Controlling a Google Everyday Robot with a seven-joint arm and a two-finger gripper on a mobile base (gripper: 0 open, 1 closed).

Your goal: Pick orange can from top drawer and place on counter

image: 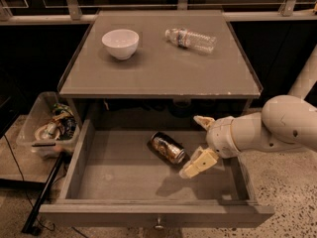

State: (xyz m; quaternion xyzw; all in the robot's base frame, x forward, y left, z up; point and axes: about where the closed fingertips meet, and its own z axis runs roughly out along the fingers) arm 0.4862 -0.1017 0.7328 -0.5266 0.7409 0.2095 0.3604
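Arm [277,125] from R, claw [200,143] low — fingers [198,163] apart

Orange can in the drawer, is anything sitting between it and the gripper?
Nothing visible does. The gripper is open inside the top drawer, close beside the orange can. The can lies on its side on the drawer floor, and only bare drawer floor shows between it and the gripper's fingers.

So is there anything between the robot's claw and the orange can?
No. In the camera view only bare floor of the top drawer separates the open gripper, at the drawer's right, from the orange can.
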